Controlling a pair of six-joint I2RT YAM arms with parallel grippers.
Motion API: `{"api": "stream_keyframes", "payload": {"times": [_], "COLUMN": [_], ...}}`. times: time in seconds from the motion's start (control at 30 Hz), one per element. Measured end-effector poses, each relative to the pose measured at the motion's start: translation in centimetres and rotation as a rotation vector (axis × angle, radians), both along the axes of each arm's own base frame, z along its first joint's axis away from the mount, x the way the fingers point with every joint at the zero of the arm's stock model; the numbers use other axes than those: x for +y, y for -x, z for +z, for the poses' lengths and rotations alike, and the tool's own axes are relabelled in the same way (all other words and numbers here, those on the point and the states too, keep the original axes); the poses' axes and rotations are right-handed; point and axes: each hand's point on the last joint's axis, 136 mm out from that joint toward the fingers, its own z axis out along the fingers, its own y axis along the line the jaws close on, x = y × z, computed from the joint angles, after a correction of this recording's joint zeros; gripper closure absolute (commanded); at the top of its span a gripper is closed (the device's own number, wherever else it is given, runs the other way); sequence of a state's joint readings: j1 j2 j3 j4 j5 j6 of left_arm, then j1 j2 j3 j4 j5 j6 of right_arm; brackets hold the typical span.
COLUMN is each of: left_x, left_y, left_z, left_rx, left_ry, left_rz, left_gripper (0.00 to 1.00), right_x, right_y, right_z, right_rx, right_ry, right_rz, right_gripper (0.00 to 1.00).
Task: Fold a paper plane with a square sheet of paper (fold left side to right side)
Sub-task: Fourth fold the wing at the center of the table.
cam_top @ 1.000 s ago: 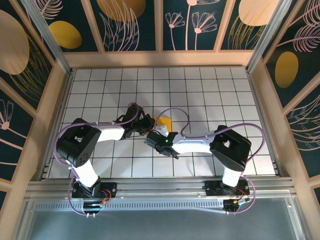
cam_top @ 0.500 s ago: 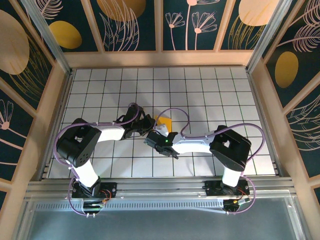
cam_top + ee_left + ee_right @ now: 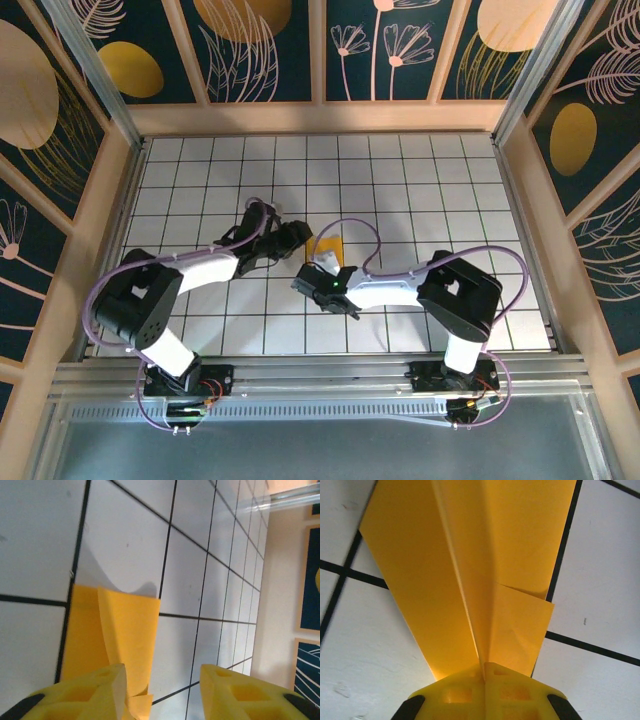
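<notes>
Where the right claw (image 3: 484,667) comes down, its two yellow fingers are clenched tight together w/ the raised centre fold of the paper plane (image 3: 470,555) nipped between them, i.e. it's grasping the paper at the narrower end. From that pinch the orange-yellow flaps fan out wider on both sides and lie on the white gridded worktop (image 3: 600,555), w/ a smaller folded flap on one side. The left claw (image 3: 162,672) is released: fingers stand apart w/ bare tile showing in the gap. The paper runs up to one of its fingers, but whether they touch I can't tell. Seen from above, both claws sit approx. mid-worktop, well clear of every edge, the left claw (image 3: 297,235) just beside the plane (image 3: 328,245) and the right claw (image 3: 322,262) at its near end.
</notes>
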State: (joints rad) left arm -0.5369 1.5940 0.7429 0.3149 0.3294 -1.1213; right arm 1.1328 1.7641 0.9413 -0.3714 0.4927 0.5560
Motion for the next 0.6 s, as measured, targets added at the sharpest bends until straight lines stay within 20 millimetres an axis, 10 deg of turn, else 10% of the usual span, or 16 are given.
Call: {"api": "stream_keyframes", "payload": {"times": [0.23, 0.6], "left_x": [4.8, 5.4], "left_y": [-0.6, 0.7], "left_z": [1.3, 0.1], "left_rx": [-0.039, -0.013], "left_ry": [-0.034, -0.062], "left_rz": [0.098, 0.074], "left_gripper": [0.48, 0.5], "right_x": [-1.2, -0.9], "right_y": [-0.2, 0.1], "right_z": [0.2, 0.1], "right_rx": [0.022, 0.134], "right_ry": [-0.071, -0.294], "right_rz": [0.038, 0.082], "right_gripper": [1.0, 1.0]}}
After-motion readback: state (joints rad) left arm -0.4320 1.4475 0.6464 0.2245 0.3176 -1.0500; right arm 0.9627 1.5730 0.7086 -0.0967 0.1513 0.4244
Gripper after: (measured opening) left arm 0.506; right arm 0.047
